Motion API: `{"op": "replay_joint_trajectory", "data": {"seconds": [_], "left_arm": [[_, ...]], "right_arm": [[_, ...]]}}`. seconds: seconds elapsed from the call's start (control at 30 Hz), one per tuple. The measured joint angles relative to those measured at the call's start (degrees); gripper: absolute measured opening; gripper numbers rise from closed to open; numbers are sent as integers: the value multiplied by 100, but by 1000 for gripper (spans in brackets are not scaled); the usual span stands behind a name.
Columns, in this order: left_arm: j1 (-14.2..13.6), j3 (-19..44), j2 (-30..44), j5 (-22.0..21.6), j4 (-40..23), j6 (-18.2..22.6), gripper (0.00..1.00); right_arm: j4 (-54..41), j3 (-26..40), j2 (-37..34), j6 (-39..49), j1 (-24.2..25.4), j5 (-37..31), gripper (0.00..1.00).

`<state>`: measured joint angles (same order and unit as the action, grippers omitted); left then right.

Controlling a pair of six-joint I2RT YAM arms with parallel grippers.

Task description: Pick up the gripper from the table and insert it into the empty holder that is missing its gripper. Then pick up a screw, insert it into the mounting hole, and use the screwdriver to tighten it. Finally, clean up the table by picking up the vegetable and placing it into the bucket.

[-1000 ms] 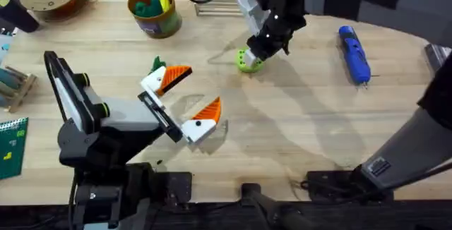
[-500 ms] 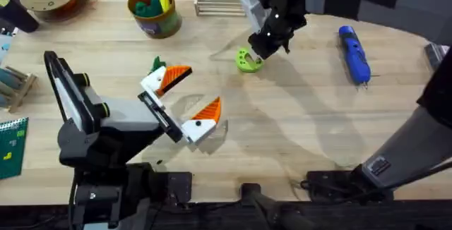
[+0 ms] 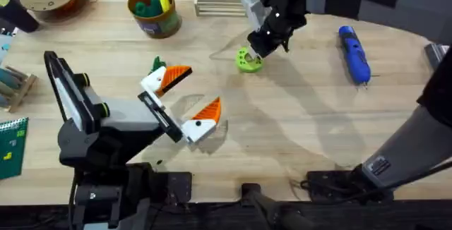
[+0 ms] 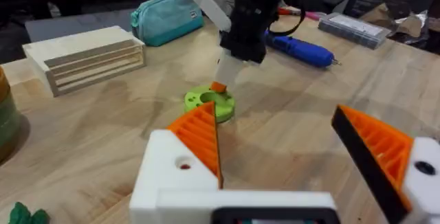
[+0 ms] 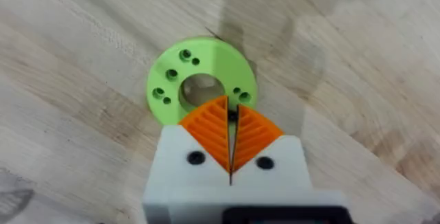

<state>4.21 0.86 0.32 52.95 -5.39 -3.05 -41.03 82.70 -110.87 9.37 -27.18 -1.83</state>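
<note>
Since a second ago your right gripper [image 5: 231,141] has barely shifted, fingers clenched on a small dark screw above the lime-green ring [image 3: 247,61] on the counter [image 3: 296,131], left gripper [image 3: 185,97] released, vegetable [image 3: 157,63] beside it.

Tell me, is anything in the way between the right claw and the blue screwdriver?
Nothing visible is. Bare table lies between the right claw, which is over the lime-green ring, and the screwdriver.
</note>
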Motion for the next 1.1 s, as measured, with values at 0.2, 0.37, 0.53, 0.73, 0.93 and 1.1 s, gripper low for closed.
{"op": "replay_joint_trajectory", "data": {"seconds": [0.2, 0.37, 0.53, 0.73, 0.93, 1.1], "left_arm": [[0, 0, 0, 0, 0, 0, 995], [0, 0, 0, 0, 0, 0, 996], [0, 0, 0, 0, 0, -2, 996], [0, 0, 0, 0, 0, 0, 995], [0, 0, 0, 0, 0, 0, 995], [0, 0, 0, 0, 0, 0, 995]], "right_arm": [[-220, 40, 2, -29, 4, 17, 6], [-645, 296, 5, -39, 4, 17, 6], [-1053, 757, 190, -41, 4, 18, 6], [-1401, 1357, 358, -41, -2, 17, 6], [-1786, 1892, 361, -36, -166, 17, 6], [-2431, 2640, 361, -13, -432, 17, 6]]}}
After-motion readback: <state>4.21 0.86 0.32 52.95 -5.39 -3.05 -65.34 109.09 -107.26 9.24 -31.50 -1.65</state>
